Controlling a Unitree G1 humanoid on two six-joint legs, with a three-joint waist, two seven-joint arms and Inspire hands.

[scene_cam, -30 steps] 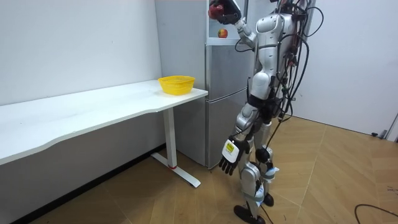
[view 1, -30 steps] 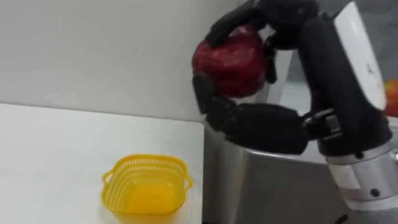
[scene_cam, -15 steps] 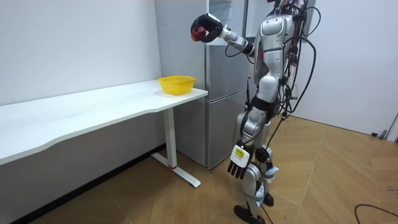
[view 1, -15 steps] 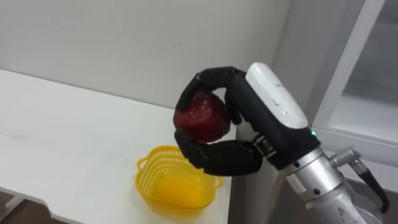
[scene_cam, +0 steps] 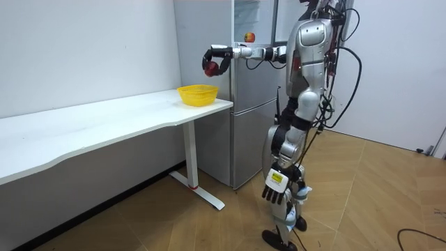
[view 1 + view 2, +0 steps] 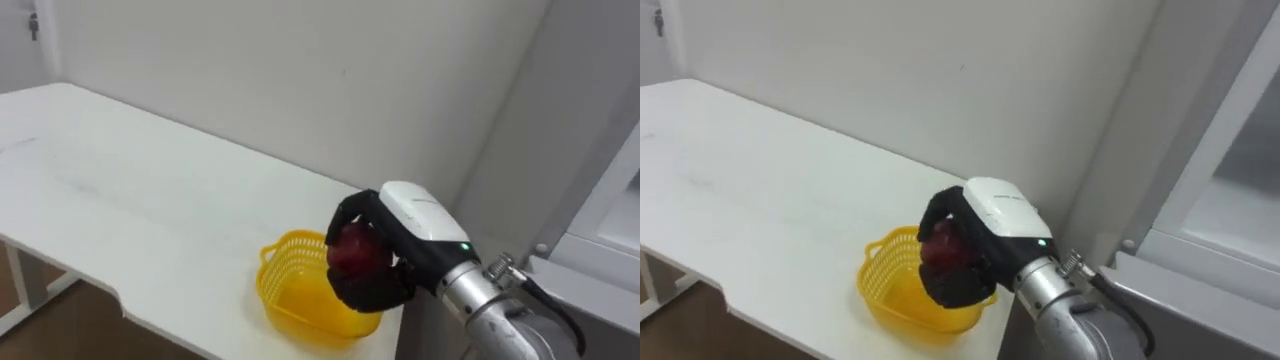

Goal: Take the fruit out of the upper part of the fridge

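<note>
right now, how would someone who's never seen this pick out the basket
Follow the long white table to its end beside the silver fridge. The basket sits there alone: yellow, mesh-walled, with the right hand holding a red apple above it.

You see the basket (image 6: pixel 300 285) on the counter (image 6: pixel 150 190), at its end next to the fridge (image 5: pixel 247 136). Your right hand (image 6: pixel 385 272) holds the apple (image 6: pixel 350 250) above the basket's right rim.

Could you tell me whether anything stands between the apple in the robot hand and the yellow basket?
Nothing visible does: the right robot hand holds the red apple in open air above the yellow basket, which looks empty.
</note>
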